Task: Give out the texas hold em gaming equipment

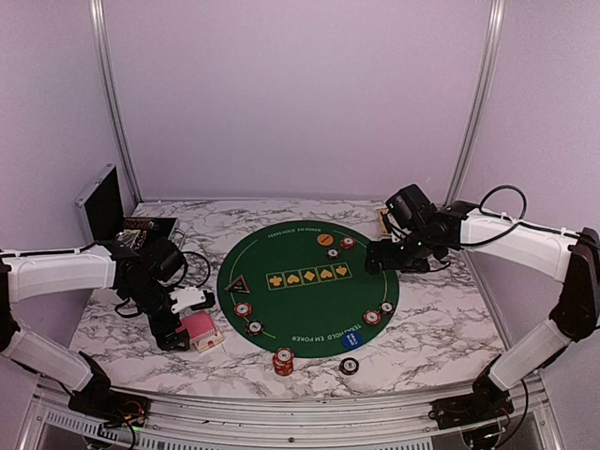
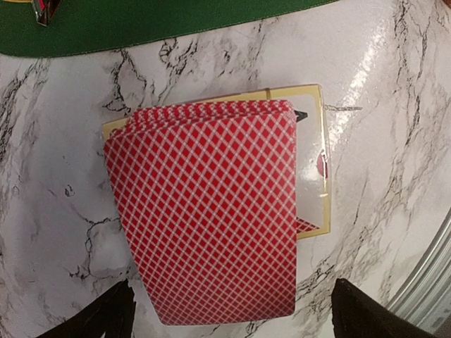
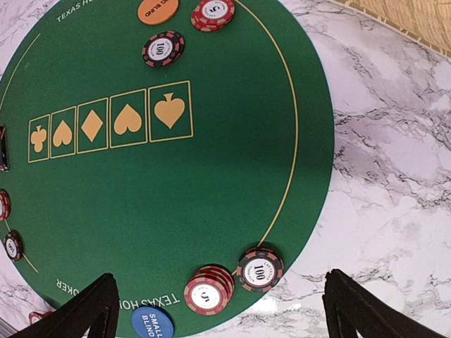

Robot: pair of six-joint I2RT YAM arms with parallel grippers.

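Top external view: the left fingers [image 1: 173, 333] point down just beside the deck of red-backed playing cards [image 1: 202, 330], which lies on the marble bench [image 1: 441, 328] off the near-left edge of the green mat [image 1: 309, 305]. Their spread cannot be read here, dark against the dark arm. The left wrist view settles it: only two tips show, at the bottom corners, wide apart, with the deck ahead of them and untouched. That view also shows the deck slightly fanned and resting on a yellow-bordered card [image 2: 315, 155], most of it covered.

The right fingers [image 1: 373, 255] hang over the far-right rim of the mat. The right wrist view shows them spread and holding nothing, tips only in frame.

Poker chips [image 1: 372, 317] sit in small groups around the mat's rim. The orange disc [image 1: 324, 239] lies at the far side, the blue disc [image 1: 351, 339] at the near right and the black triangular marker [image 1: 237, 283] at the left. In the right wrist view the marker is cut off at the left edge and the orange disc at the top. Chip values read there, not overhead. A red chip stack [image 1: 283, 360] and a dark chip [image 1: 349, 366] lie on the bench off the near edge.

The woven tray [image 3: 409, 17] is clipped at the corner of the right wrist view and largely hidden behind the right arm overhead. The open case [image 1: 98, 202] stands at far left, its contents unclear
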